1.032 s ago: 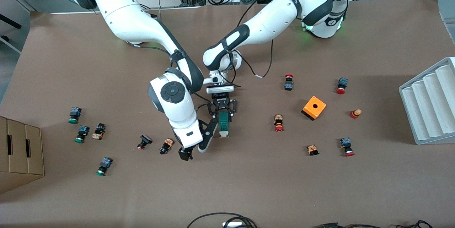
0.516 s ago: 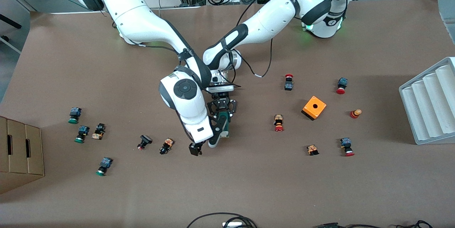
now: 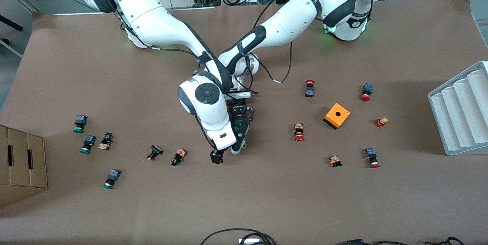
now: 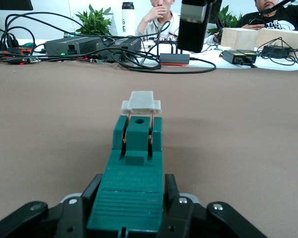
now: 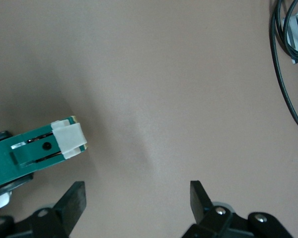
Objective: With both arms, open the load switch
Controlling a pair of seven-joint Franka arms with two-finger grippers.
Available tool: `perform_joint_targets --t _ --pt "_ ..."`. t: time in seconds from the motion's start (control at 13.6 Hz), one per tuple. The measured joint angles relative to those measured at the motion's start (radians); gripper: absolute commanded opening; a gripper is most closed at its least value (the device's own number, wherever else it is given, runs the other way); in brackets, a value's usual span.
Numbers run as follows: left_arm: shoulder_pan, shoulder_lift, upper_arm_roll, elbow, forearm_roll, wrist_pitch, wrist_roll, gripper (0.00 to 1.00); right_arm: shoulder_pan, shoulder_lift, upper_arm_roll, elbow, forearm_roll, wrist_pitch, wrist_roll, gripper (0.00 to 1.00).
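The green load switch (image 3: 240, 127) lies flat at the table's middle, and its small white piece (image 4: 140, 101) points toward the front camera. My left gripper (image 4: 131, 191) is shut on the switch's end nearest the robots' bases, a black finger against each long side. My right gripper (image 3: 227, 152) hangs open well above the table beside the white end (image 5: 69, 139), with only bare table between its fingers (image 5: 74, 198). In the front view the right arm's hand covers much of the switch. One right finger (image 4: 193, 25) shows in the left wrist view.
An orange box (image 3: 337, 115) with a hole and several red-capped push buttons (image 3: 299, 132) lie toward the left arm's end. Green-capped buttons (image 3: 87, 144) and a cardboard box (image 3: 21, 165) are toward the right arm's end. A grey ridged tray (image 3: 461, 111) stands at the table's edge.
My right arm has swung across toward the load switch, bringing its open gripper up beside the white end. The left gripper has tightened on the switch, which has not moved.
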State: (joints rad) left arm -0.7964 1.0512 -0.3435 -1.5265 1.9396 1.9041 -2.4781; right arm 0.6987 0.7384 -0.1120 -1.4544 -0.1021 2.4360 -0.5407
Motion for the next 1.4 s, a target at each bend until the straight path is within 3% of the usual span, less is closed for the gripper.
perform_joint_targets --t 1.4 --pt "0.0 0.0 0.0 0.0 0.0 -0.001 0.0 0.54 0.054 0.05 0.007 0.017 0.065 -0.01 -0.11 0.94"
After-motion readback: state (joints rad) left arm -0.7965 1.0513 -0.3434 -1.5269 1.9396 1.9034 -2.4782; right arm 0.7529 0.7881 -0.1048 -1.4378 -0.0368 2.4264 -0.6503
